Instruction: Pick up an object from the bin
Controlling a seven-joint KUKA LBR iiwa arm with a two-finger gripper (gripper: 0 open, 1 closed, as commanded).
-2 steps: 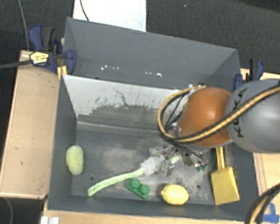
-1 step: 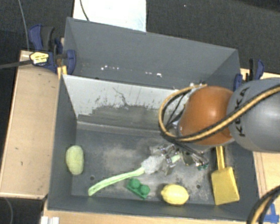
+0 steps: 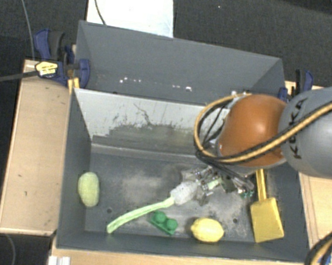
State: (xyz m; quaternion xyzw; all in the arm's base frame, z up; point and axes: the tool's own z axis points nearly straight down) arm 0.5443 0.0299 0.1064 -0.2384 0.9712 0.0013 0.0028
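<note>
The claw (image 3: 210, 184) hangs just right of the white head of the brush (image 3: 143, 212), whose green handle runs away down-left; how open the claw is I cannot tell

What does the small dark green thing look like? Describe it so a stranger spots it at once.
Look along the near wall of the grey bin, about midway. There, between the long pale green brush and the yellow lemon, lies the small dark green piece. It alone is dark green, short and knobbly.

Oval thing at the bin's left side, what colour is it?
The oval thing is pale yellow-green, best seen in the camera view.
</note>
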